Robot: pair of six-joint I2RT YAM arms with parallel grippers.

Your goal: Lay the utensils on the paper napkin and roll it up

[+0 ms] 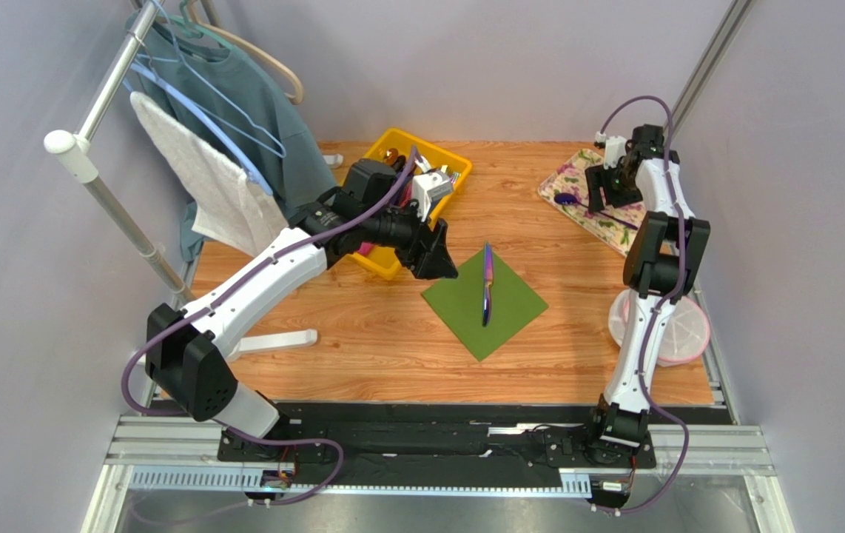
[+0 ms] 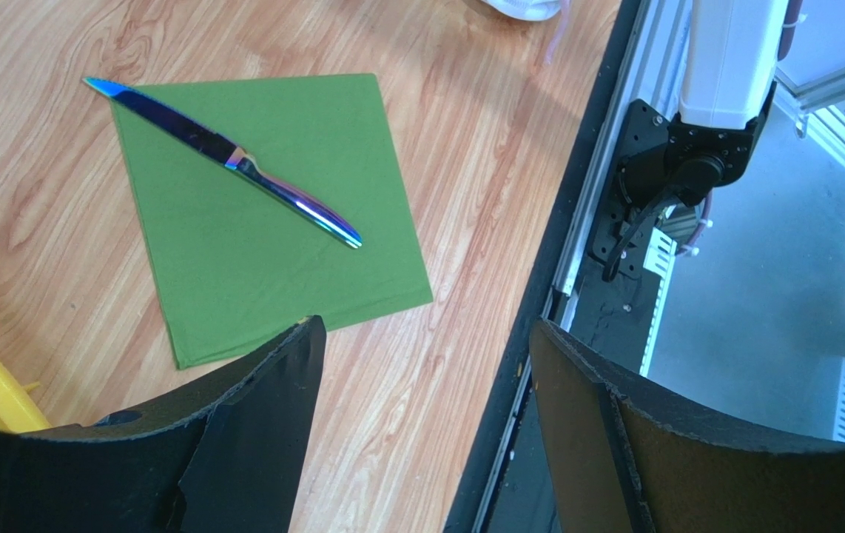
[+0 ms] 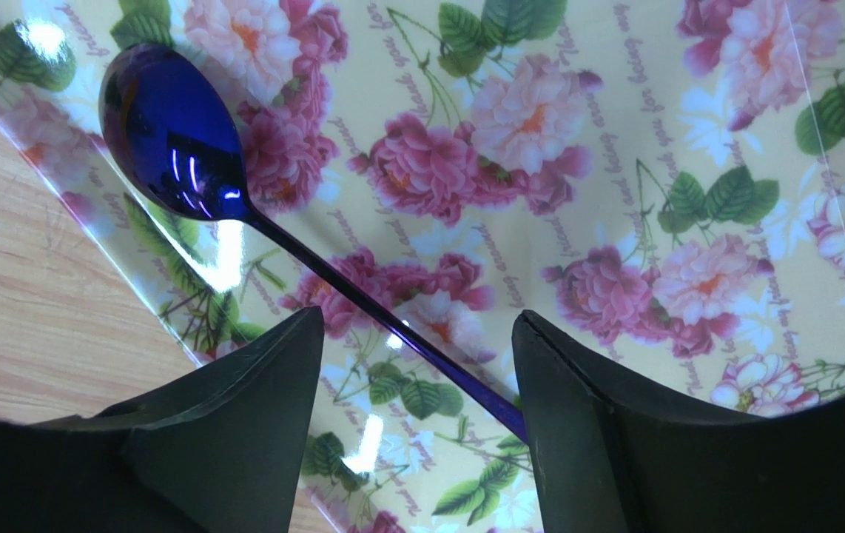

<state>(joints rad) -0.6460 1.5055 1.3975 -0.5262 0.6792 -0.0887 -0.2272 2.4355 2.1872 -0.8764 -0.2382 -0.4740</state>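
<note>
Loosely apart, right fingers (image 3: 227, 444) astride spoon (image 3: 171, 133) (ungripped)

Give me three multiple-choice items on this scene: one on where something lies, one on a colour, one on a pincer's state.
1. Where does the knife lie?
A. on the green napkin
B. in the yellow bin
C. in the pink bowl

2. What colour is the bowl of the spoon?
A. gold
B. dark blue
C. red

3. How does the left pincer stand?
A. shut on the knife
B. shut on the green napkin
C. open and empty

Answers:
1 A, the knife rests across the green napkin's middle.
2 B, the right wrist view shows a glossy dark blue bowl.
3 C, its fingers stand apart with nothing between them.
</note>
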